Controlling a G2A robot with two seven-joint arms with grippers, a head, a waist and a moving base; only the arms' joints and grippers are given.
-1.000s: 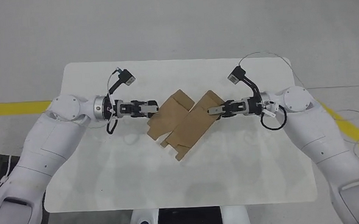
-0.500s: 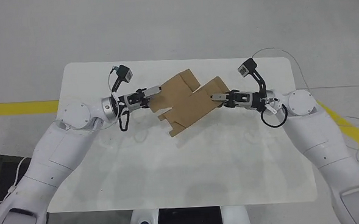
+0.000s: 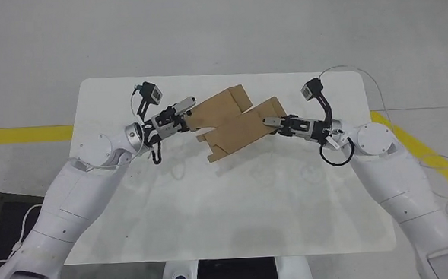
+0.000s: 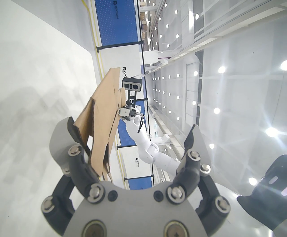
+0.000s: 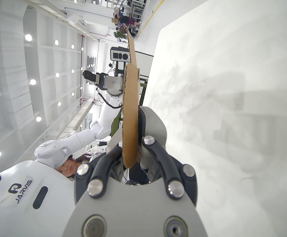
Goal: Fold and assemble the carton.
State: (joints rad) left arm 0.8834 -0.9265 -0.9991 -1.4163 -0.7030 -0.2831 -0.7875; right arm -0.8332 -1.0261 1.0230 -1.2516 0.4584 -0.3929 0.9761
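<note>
We find the left jaws wide open, gripping nothing, one finger [image 4: 60, 143] touching the carton [image 3: 234, 122] at its edge. The flat carton hangs above the surface [image 3: 212, 208], far-centre. The right jaws pinch its corner. We should close left on one panel only.

The left gripper [image 3: 188, 111] is held spread wide; the right gripper [image 3: 269, 123] is seen pinched onto the carton [image 3: 234, 120] edge.

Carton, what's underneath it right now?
White table surface shows beneath the carton, which the right gripper holds above it. From the top view, the patch directly under the cardboard is covered.
</note>
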